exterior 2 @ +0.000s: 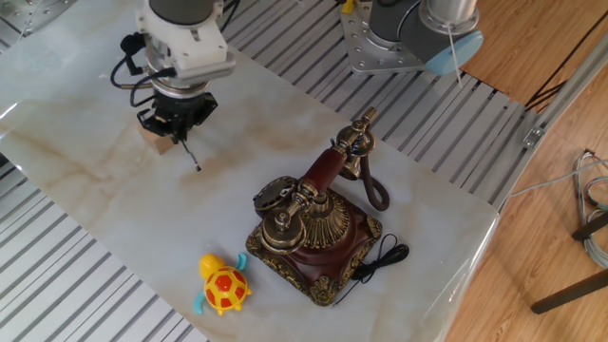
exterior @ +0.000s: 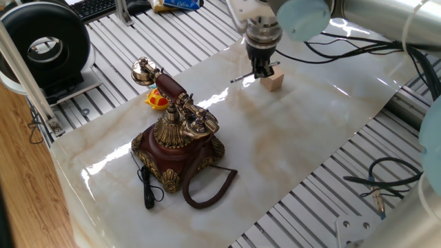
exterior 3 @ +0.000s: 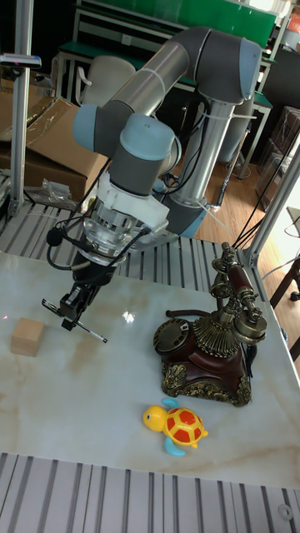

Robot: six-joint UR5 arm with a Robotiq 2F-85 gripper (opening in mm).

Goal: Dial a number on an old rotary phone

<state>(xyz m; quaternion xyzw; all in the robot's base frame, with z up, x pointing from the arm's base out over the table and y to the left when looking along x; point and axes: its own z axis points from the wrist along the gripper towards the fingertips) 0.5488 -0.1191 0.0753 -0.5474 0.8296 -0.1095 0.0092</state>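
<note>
While the old rotary phone (exterior 2: 313, 233) sits untouched near one end of the marble-patterned table (exterior: 296, 145), handset (exterior: 169, 86) resting across its brass cradle and the dial (exterior 3: 172, 336) facing up on the front of the base, I have nothing near it yet. Its coiled cord (exterior: 207, 186) loops out beside the base, and a thin black lead (exterior: 146, 187) trails off the other corner. A yellow and orange toy turtle (exterior 2: 223, 285) lies just beside the phone.

Well apart from all that, my gripper (exterior 2: 176, 119) hangs above the far part of the table, clamped on the thin silver stylus (exterior 3: 83, 327), which sticks out at a slant below the fingers. A small wooden block (exterior 3: 27, 336) sits close under it.

My worries from here: the stylus is held at an angle, so I judge its tip will not land where the wrist axis suggests, and I could miss a finger hole and scrape the dial plate. The grip on so thin a rod looks slight; pushing sideways around the dial may make it pivot or slip out. The phone is free-standing, so a hard turn could drag or rotate the whole base, and a careless approach could clip the handset off its cradle. Dipping low now might also knock the block.
</note>
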